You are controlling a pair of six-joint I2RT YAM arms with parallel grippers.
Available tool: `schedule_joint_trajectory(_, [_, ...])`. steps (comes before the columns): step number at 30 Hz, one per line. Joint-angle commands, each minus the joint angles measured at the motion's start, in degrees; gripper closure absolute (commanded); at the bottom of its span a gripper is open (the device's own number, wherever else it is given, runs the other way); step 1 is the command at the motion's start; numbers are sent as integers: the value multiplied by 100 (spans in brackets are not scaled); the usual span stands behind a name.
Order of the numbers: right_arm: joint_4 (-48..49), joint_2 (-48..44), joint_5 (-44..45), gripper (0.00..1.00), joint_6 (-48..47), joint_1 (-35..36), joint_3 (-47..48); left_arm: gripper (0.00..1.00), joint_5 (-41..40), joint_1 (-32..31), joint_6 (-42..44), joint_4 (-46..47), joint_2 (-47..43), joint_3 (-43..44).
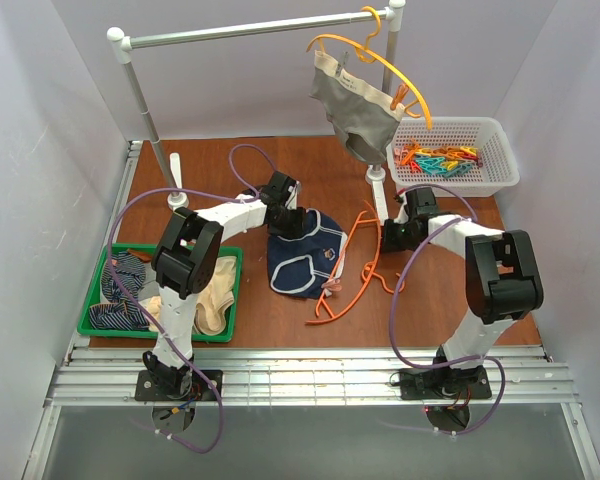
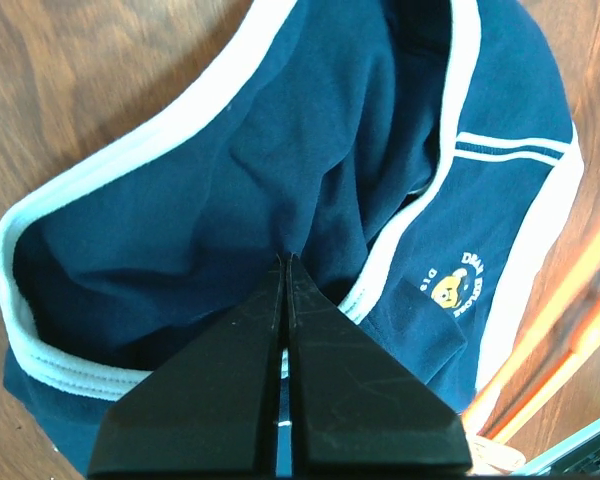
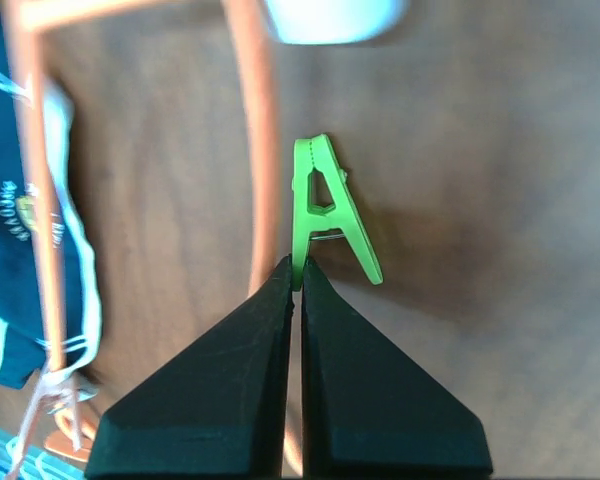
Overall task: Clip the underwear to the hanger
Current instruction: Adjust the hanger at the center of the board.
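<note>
My left gripper [image 2: 286, 262] is closed, tips pinching a fold of the underwear [image 2: 280, 150], mid-table [image 1: 280, 320]. Right gripper [image 3: 298, 268] clamped on one leg of a green peg [image 3: 325, 205]. Hanger [image 1: 352, 268] lies flat at the underwear's 3 o'clock, against its edge.

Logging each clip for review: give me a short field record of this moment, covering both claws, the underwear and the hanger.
left claw: shut, pinching a fold of the underwear
right claw: shut on a green clothespin leg
underwear: lying on the table, clipped to the hanger at one corner
hanger: lying on the table beside the underwear
</note>
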Motion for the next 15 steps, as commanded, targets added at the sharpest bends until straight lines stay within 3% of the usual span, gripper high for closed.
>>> schedule_joint_trajectory(1, [193,136,-112,99,170,203,297,100,9,-30,172,-134,153,22])
schedule_joint_trajectory(15, [-18,58,72,99,258,406,597,100,-131,-57,137,-125,-198,4])
